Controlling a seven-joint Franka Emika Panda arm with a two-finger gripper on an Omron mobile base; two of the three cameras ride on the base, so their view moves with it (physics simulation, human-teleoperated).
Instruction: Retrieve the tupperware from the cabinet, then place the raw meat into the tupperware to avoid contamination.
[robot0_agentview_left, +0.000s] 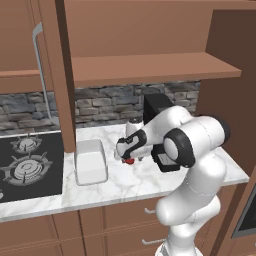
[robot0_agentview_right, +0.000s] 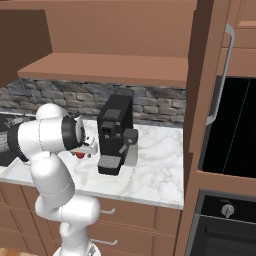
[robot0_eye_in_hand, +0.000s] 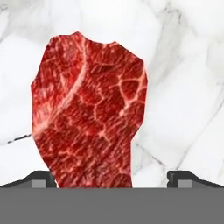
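Observation:
The raw meat, a marbled dark-red piece, lies on the white marble counter. My gripper hangs directly over it, open, one fingertip on each side and neither touching it. In the left base view the gripper points down at the meat, a red speck under the hand. To its left the white tupperware stands on the counter. Above, the cabinet is open, its shelf bare and its door swung out. The right base view shows the meat under the gripper.
A black coffee machine stands right beside the hand against the stone backsplash. A black stove takes up the counter to the left of the tupperware. The second open cabinet door hangs on the right, with a wall oven beyond it.

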